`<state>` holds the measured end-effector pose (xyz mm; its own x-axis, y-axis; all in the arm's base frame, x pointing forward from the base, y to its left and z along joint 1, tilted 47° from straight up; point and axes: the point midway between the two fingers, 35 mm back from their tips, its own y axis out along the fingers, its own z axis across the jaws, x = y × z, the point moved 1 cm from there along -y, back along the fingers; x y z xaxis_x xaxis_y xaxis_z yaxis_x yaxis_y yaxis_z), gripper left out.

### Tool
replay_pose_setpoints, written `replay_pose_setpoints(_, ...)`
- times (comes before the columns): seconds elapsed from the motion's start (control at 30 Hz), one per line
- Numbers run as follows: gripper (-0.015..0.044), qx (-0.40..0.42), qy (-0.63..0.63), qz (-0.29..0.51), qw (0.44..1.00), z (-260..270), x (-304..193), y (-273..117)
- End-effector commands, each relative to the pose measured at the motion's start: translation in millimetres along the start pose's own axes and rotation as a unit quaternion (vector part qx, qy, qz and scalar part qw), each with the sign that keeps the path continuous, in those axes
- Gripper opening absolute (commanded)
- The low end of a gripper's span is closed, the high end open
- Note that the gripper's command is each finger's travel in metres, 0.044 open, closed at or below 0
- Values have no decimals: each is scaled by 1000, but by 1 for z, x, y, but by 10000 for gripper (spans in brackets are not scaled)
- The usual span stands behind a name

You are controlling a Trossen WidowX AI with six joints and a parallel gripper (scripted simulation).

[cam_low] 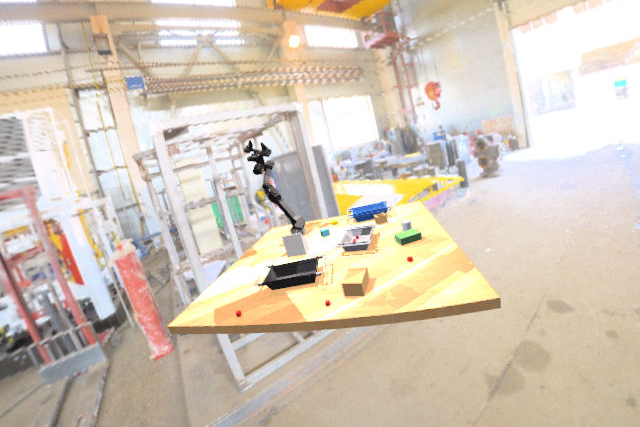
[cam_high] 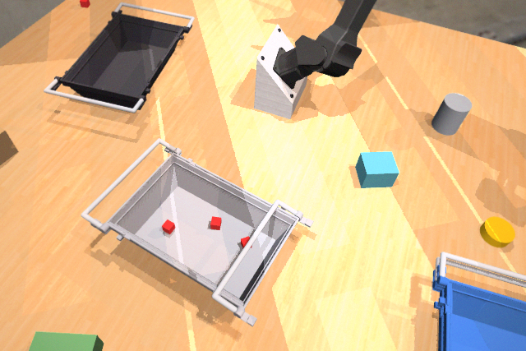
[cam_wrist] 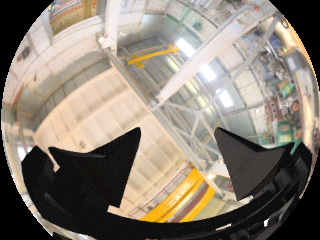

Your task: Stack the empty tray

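On the counter point(cam_high: 339, 288) point(cam_low: 392, 298), the black tray point(cam_high: 127, 62) point(cam_low: 292, 281) stands nearer than the grey tray point(cam_high: 191, 253) point(cam_low: 356, 246), with nothing seen inside it and both its bars outward. Three red cubes point(cam_high: 215, 223) lie in the grey tray, which is the loaded one. One of its bars point(cam_high: 251, 245) crosses over its top; the other bar point(cam_high: 121, 179) is outside its end. Farther than the grey tray is the blue tray point(cam_high: 488, 325) point(cam_low: 369, 212). The claw point(cam_low: 257, 145) point(cam_wrist: 179, 131) is raised high, well apart from the grey tray, almost fully open, and it has hold of nothing.

arm point(cam_high: 358, 7) point(cam_low: 276, 197) raised | tool point(cam_low: 257, 143) point(cam_wrist: 179, 131) pointing upward | fingers wide apart, holding nothing
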<state>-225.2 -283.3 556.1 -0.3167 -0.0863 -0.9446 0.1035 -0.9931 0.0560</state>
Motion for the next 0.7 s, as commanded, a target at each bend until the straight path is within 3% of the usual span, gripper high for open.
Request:
replay_pose_setpoints(0.0, 374, 0, 0, 0, 1000, 0, 0, 0)
replay_pose_setpoints(0.37, 85, 0, 0, 0, 1000, 0, 0, 0)
replay_pose_setpoints(0.67, 81, 0, 0, 0, 1000, 0, 0, 0)
